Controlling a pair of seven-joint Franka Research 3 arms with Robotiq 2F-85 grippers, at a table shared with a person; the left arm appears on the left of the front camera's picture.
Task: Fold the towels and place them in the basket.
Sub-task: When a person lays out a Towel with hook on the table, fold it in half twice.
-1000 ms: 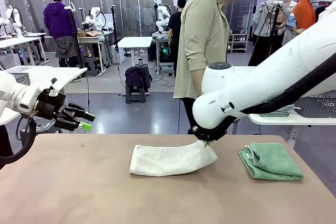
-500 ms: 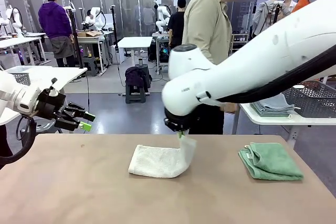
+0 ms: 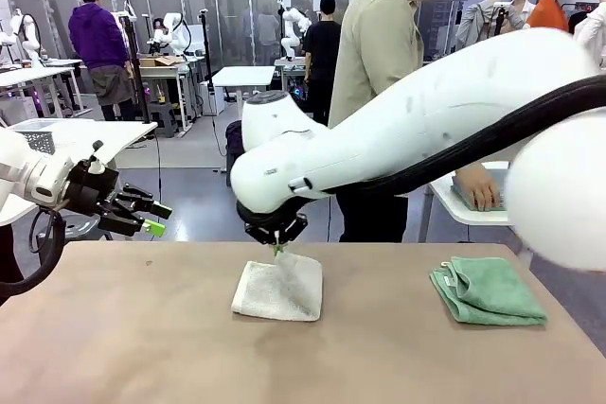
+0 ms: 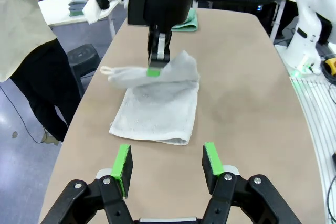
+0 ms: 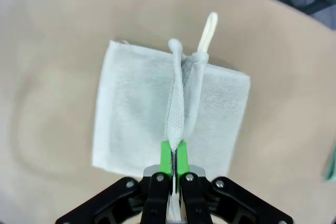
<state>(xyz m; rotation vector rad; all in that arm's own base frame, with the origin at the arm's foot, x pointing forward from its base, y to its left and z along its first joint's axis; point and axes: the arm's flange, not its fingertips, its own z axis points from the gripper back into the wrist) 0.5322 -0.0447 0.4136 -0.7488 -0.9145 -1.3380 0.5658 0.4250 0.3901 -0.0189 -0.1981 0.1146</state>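
Tabletop: right end effector (image 5: pixel 173 163) pinches white towel (image 3: pixel 277 289); left end effector (image 4: pixel 167 163) gapes, apparently empty.

A plain tan table (image 3: pixel 142 338) carries two cloths. The white towel (image 3: pixel 276 290) lies near the middle of it, partly doubled over, one edge raised off the surface. Well to the right of the white towel, the green towel (image 3: pixel 488 290) rests folded, flat on the tabletop.
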